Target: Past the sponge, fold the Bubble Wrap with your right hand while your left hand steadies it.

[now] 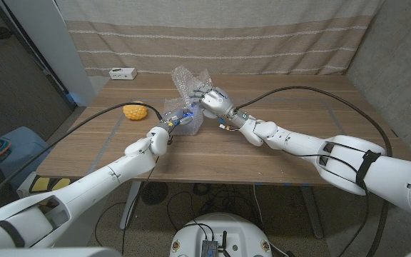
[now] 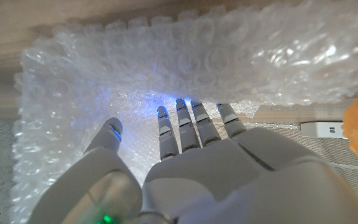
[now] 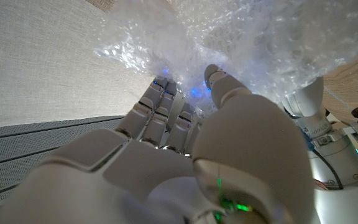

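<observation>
- Clear, crinkled sheet of bubble wrap [image 1: 189,89]: located on the brown wooden surface [image 1: 277,153], just beyond and to the robot's right of the sponge; its near part is spread low, its far part is lifted and bunched upward.
- Yellow rounded sponge [image 1: 135,111]: set on the surface, near the bubble wrap's left edge but apart from it; an orange edge of it is seen in the left wrist view.
- Left hand [image 1: 173,121]: placed on the near part of the bubble wrap, nearer the sponge. In the left wrist view its fingers [image 2: 191,121] are extended and spread on the sheet; nothing is enclosed, so the sheet is pressed rather than grasped.
- Right hand [image 1: 211,98]: raised at the sheet's far side, away from the sponge. In the right wrist view the fingers [image 3: 166,106] and thumb are closed into the lifted film, which is judged to be gripped.
- White rectangular box [image 1: 122,73]: stood at the surface's far edge, beyond the sponge, well apart from the bubble wrap.
- Handling, as judged: the sheet is very light, limp and springy, likely to unfold if released; its film is slick, so slippage under the pressing hand is possible. Cells may be popped by a hard pinch.
- Recommended hold, as judged: the free far edge, with a broad, gentle grasp, folded toward the pressed part.
</observation>
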